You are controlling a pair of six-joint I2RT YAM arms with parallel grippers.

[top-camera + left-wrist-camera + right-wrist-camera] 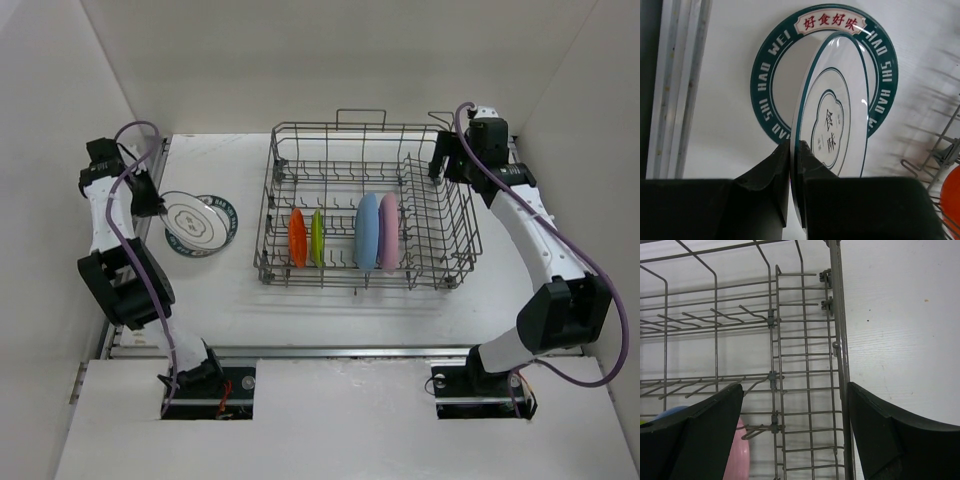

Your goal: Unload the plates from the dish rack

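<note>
The grey wire dish rack [440,275] stands mid-table. In it stand on edge an orange plate [297,238], a lime-green plate [317,238], a light-blue plate [367,232] and a pink plate [389,232]. Left of the rack a white patterned plate with a green rim [222,236] lies flat on the table. My left gripper [158,207] is shut on the rim of another white patterned plate [832,127], held tilted just above the flat plate [771,75]. My right gripper [795,395] is open above the rack's right wall [839,340], holding nothing.
White walls enclose the table on three sides. A metal rail [677,85] runs along the table's left edge beside the flat plate. The rack's back half [340,160] holds only upright tines.
</note>
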